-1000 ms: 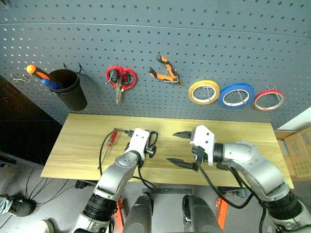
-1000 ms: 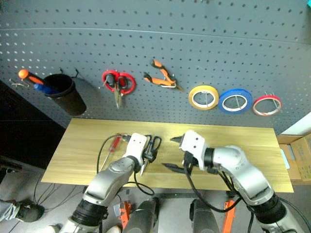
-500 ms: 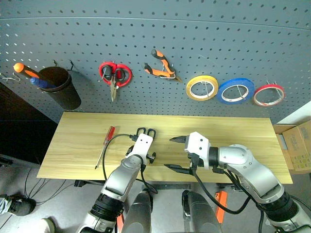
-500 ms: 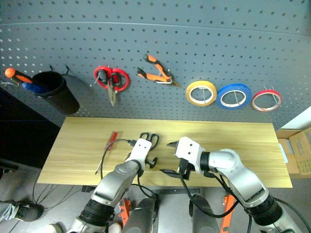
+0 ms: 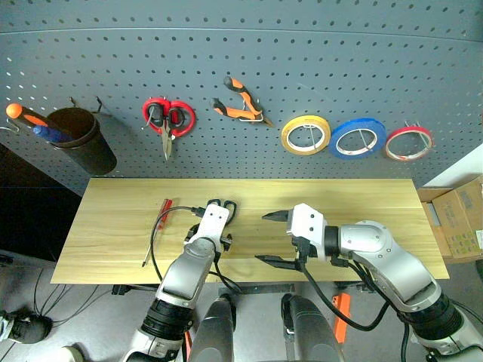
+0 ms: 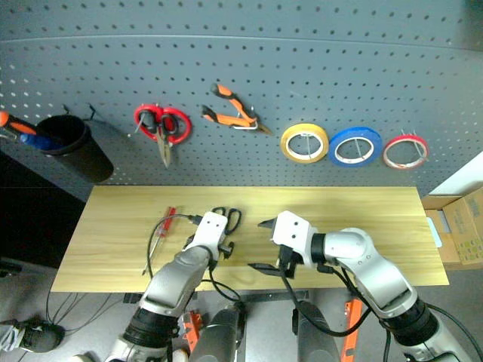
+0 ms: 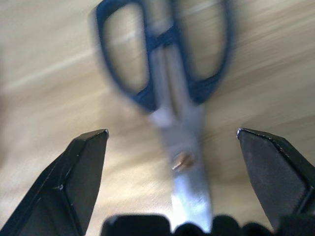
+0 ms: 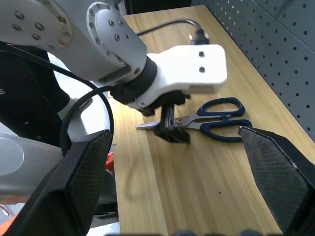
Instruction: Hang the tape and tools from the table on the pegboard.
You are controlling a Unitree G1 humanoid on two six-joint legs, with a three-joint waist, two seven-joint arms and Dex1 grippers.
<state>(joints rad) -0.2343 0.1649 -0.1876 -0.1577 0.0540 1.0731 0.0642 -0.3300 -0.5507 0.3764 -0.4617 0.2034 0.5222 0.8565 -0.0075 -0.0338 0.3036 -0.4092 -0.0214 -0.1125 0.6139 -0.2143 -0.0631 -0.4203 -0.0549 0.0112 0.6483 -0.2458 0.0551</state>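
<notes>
Dark grey pegboard (image 5: 302, 60) fills the wall ahead of me, with the light wooden table (image 5: 362, 204) running along below it. At the board's far left hangs a black cup (image 5: 79, 143) holding an orange-topped screwdriver (image 5: 23, 115) and something with a blue handle whose kind I cannot tell. Along the board to the right of the cup hang red-handled scissors (image 5: 167, 119), blades pointing down, then the orange-and-black pliers (image 5: 238, 105) lying slantwise on a hook, then a yellow roll (image 5: 305, 136), a blue roll (image 5: 356, 139) and the red-rimmed tape (image 5: 407, 143). On the table the slim red-handled screwdriver (image 5: 157, 226) lies on my left, its long axis slanting, handle toward the board and shaft toward me; a black cable (image 5: 162, 226) curves just beside it. The blue-handled scissors (image 7: 170, 93) lie flat on the wood, handle loops toward the pegboard and blades pointing back at me, running under my left gripper (image 7: 172, 147), whose fingers are spread wide on either side of the blades, and I cannot tell whether they touch. My right gripper (image 5: 275, 240) hangs over the table's middle, pointing left toward the other hand, its fingers equally spread and empty. A cardboard box (image 5: 460, 219) sits past the table's right end.
</notes>
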